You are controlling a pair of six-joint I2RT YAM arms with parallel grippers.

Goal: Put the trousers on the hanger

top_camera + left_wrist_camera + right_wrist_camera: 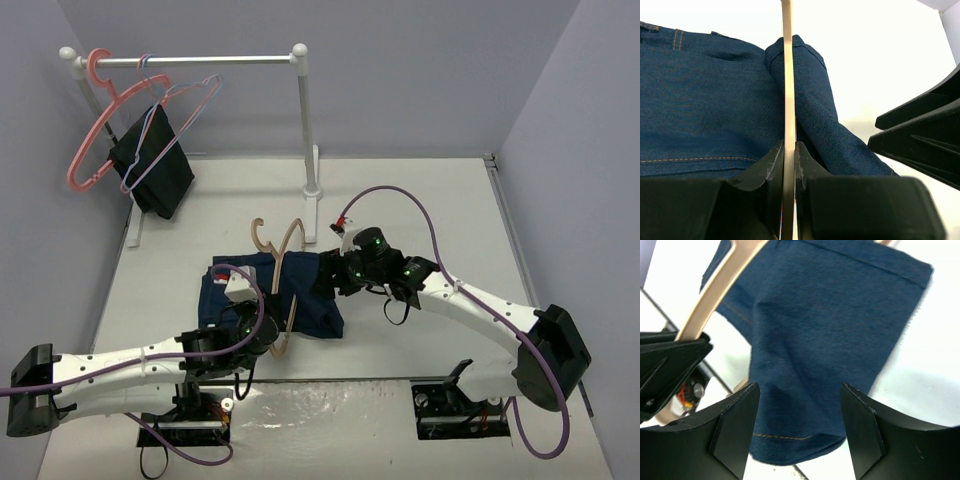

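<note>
The dark blue trousers point(305, 305) lie folded on the white table, orange stitching showing in the left wrist view point(705, 100). The wooden hanger point(287, 262) lies across them, its hook pointing to the far side. My left gripper point(266, 336) is shut on the hanger's thin wooden bar point(786, 75), fingers point(771, 165) pressed against both its sides. My right gripper point(332, 276) is open over the right end of the trousers point(830, 330); a fold of cloth hangs between its spread fingers point(737, 425) without touching them. A hanger arm point(725, 290) crosses the right wrist view's upper left.
A white clothes rack point(190, 62) stands at the back left, its post point(305, 120) just behind the trousers. On it hang a pink plastic hanger point(95, 120), wire hangers point(190, 110) and a black cloth point(155, 160). Grey walls close in both sides.
</note>
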